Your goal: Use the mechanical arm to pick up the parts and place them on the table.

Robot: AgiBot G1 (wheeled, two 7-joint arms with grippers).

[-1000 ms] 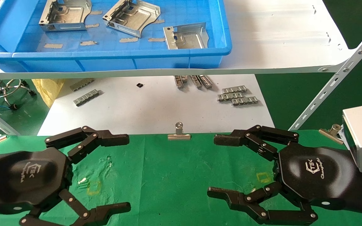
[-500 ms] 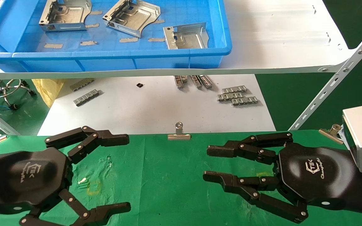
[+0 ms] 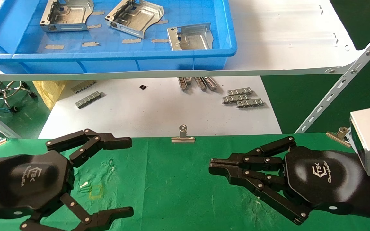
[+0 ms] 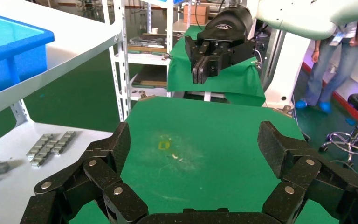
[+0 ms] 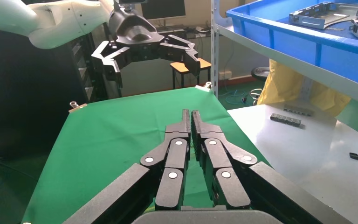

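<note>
Three silvery sheet-metal parts lie in the blue tray on the white shelf in the head view: one at the left [image 3: 66, 15], one in the middle [image 3: 134, 17], one at the right [image 3: 190, 37]. My left gripper [image 3: 127, 175] is open and empty over the left of the green table [image 3: 172, 186]; it also shows in the left wrist view [image 4: 196, 140]. My right gripper [image 3: 211, 166] is shut and empty over the right of the table, fingers pressed together in the right wrist view [image 5: 190, 114]. Both grippers are well short of the tray.
The blue tray [image 3: 124, 56] sits on the white shelf board [image 3: 284, 35], above and beyond the table. Small grey ridged strips [image 3: 242, 98] lie on the lower white board. A silver binder clip [image 3: 183, 136] holds the cloth's far edge. A slanted shelf strut [image 3: 342, 83] stands at right.
My right gripper's fingers have closed from wide open to fully shut, holding nothing. The left gripper and the parts have not moved.
</note>
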